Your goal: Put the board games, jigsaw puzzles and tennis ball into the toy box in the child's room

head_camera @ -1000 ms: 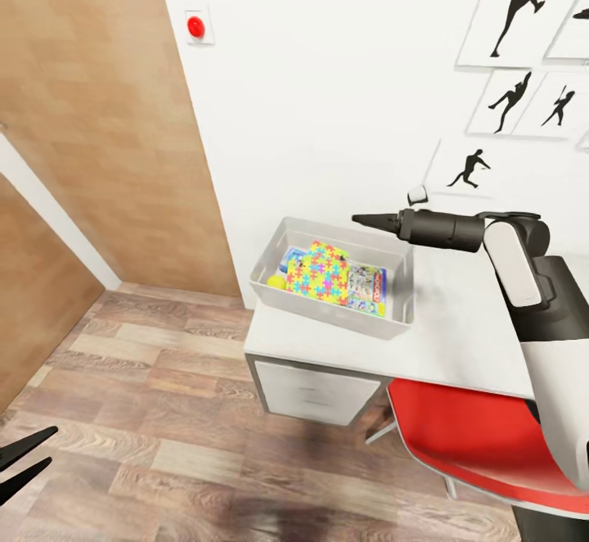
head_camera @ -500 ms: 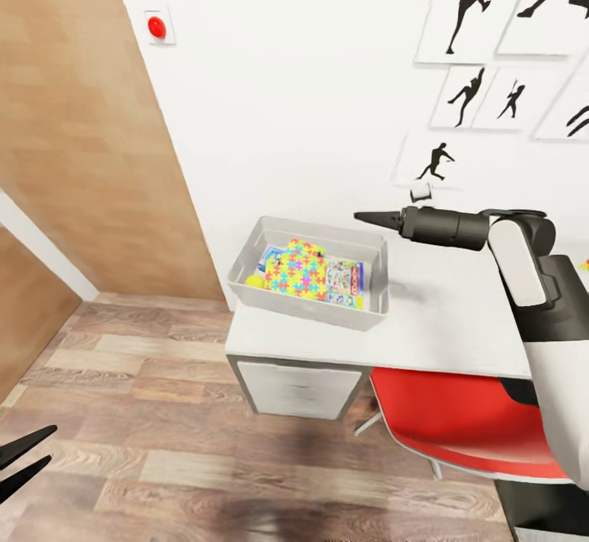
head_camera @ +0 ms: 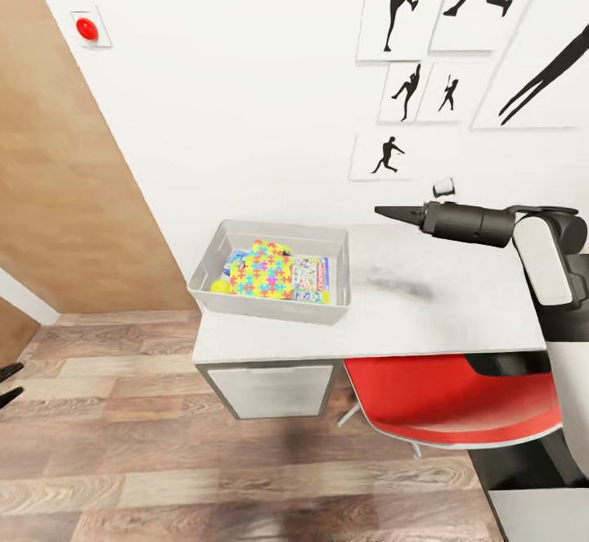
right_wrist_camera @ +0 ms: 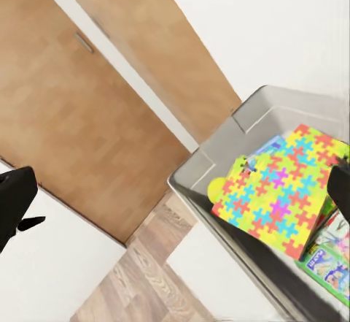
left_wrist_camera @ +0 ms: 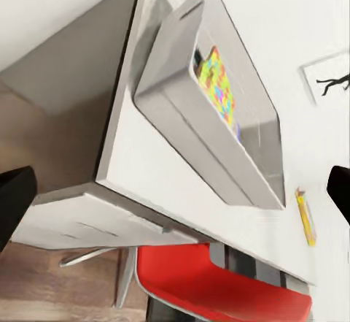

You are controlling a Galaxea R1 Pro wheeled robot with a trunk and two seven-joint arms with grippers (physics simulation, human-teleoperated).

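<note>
The light grey toy box [head_camera: 282, 233] stands at the left end of the table [head_camera: 442, 321]. Inside it lie a bright jigsaw puzzle [head_camera: 262, 273], a yellow-green tennis ball [head_camera: 218, 286] by its left edge, a red and green board game [head_camera: 310, 278] and a blue board game [head_camera: 236, 263] partly covered. My right gripper [head_camera: 394, 213] hovers open above the table, to the right of the box, holding nothing. In the right wrist view the jigsaw puzzle [right_wrist_camera: 281, 194] and tennis ball [right_wrist_camera: 218, 188] lie in the toy box [right_wrist_camera: 219, 158]. My left gripper [head_camera: 8, 384] hangs open low over the floor.
A red chair [head_camera: 446, 403] is tucked under the table's front. A pale cabinet front [head_camera: 270, 390] sits below the toy box [left_wrist_camera: 186, 139]. A wooden door [head_camera: 65, 198] is at the left. Black silhouette pictures [head_camera: 401, 2] hang on the wall. A yellow pencil-like object [left_wrist_camera: 306, 216] lies on the table.
The whole head view has shifted, so the camera has turned: box and table sit further left and the door takes less room. Both grippers remain open and empty.
</note>
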